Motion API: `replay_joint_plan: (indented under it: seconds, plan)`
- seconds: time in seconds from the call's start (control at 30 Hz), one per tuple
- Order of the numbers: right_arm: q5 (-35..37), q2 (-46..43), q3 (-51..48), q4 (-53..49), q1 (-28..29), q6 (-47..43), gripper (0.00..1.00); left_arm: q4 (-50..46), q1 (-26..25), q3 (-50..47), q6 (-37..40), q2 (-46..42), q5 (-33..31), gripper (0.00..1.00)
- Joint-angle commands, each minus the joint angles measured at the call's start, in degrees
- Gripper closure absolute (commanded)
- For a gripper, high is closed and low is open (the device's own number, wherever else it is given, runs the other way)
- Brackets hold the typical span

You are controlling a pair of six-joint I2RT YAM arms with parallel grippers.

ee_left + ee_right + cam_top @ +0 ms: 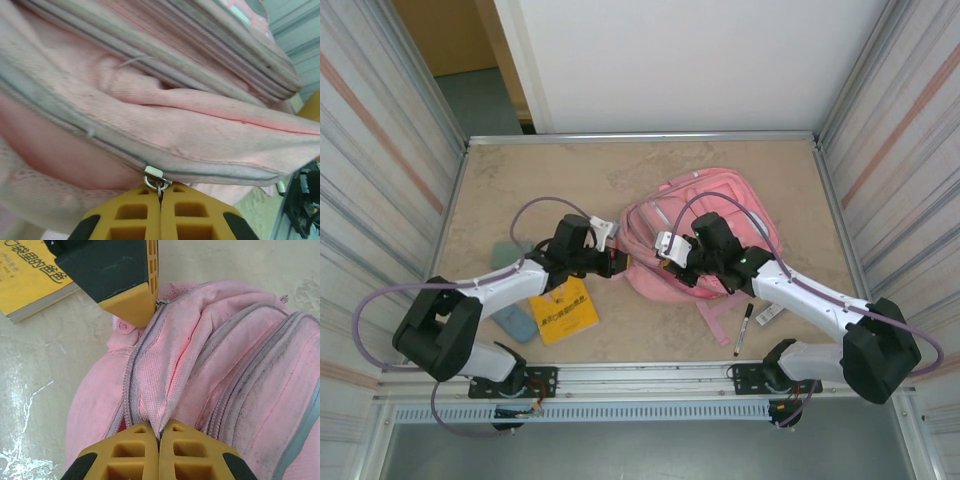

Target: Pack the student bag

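The student bag [710, 235], a big pink backpack, lies flat mid-table. At its left edge my left gripper [620, 263] is shut on the small metal zipper pull [159, 187] that hangs from the slider [153, 173] of a grey zip; in the left wrist view the left gripper [160, 192] has its yellow fingers pressed together. My right gripper [658, 266] sits on the bag just to the right. In the right wrist view the right gripper [159, 430] is shut on a pinched fold of pink fabric [165, 390] beside the same zip. The left gripper's finger [131, 305] shows at the top.
A yellow book [563, 310] lies on the table left of the bag, under the left arm. Two teal soft items [505, 252] [517, 322] lie further left. A marker pen [744, 330] and a small white item [770, 313] rest near the front right. Metal rails edge the table.
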Motion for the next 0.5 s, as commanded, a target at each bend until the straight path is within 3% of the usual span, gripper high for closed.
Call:
replay_joint_plan:
  seconds: [0.0,0.13,0.47]
  plan:
    - [-0.01,-2.10,0.76,2.85,-0.99,-0.94,1.00,-5.33,1.49,0.66,2.44,-0.94,-6.42,1.00]
    - [3.53,-0.39,1.64,0.83,-0.73,-2.79,1.00,-6.54,2.08,1.42,3.54,-0.31,-11.36,1.00]
    - [7.24,7.85,7.79,3.30,-2.34,-11.76,1.00,-7.09,2.46,0.18,0.80,-6.26,-9.50,1.00]
